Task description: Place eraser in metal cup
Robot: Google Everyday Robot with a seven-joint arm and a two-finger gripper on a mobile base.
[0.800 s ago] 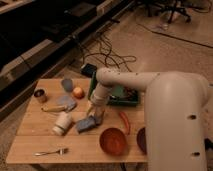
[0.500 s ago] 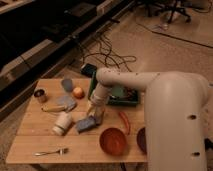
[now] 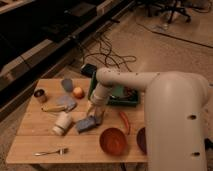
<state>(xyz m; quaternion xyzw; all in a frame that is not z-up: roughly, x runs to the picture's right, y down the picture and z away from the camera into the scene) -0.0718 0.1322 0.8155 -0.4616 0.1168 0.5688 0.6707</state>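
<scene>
Gripper (image 3: pixel 95 114), part open, low over the tabletop (image 3: pixel 30 137), well right of the metal cup (image 3: pixel 40 95). The eraser (image 3: pixel 86 124) lies likewise well right of the cup. Unlikely risk: the long eraser catches the cup's narrow rim and topples it.

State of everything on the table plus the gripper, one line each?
gripper: low over the table, right above the blue pad
metal cup: upright, far left corner
eraser: lying flat under the gripper
white cylinder: lying on its side
red bowl: upright, near front edge
fork: lying flat, front left
red chili: lying flat beside the bowl
</scene>
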